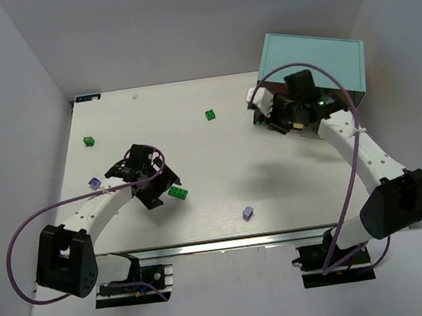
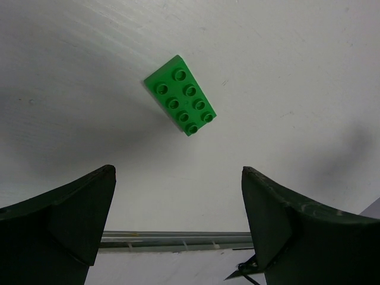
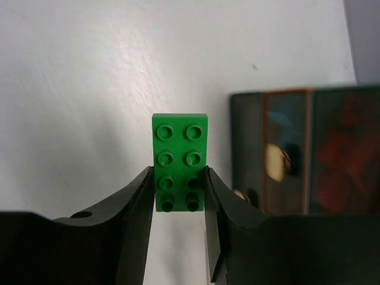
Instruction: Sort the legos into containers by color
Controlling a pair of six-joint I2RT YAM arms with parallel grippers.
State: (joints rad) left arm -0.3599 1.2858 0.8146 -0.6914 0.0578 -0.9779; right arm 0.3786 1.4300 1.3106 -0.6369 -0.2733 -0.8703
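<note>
Legos (image 1: 210, 114) lie scattered on the desk (image 1: 291, 186) at varying distances from the teal cabinet (image 1: 314, 57). Close beside the cabinet's drawers (image 3: 309, 148), one green lego (image 3: 179, 160) is pinched at its lower end between the narrowed fingers of the right tool (image 3: 178, 175). Well away from the cabinet, a second green lego (image 2: 180, 95) lies flat, studs up, ahead of the left tool (image 2: 178, 172), whose fingers are spread wide and grip nothing. A lavender lego (image 1: 248, 213) lies near the desk's front edge.

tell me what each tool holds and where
Right tool grips a green eight-stud plastic brick by its long sides at the near end; left tool is open, holding nothing.
</note>
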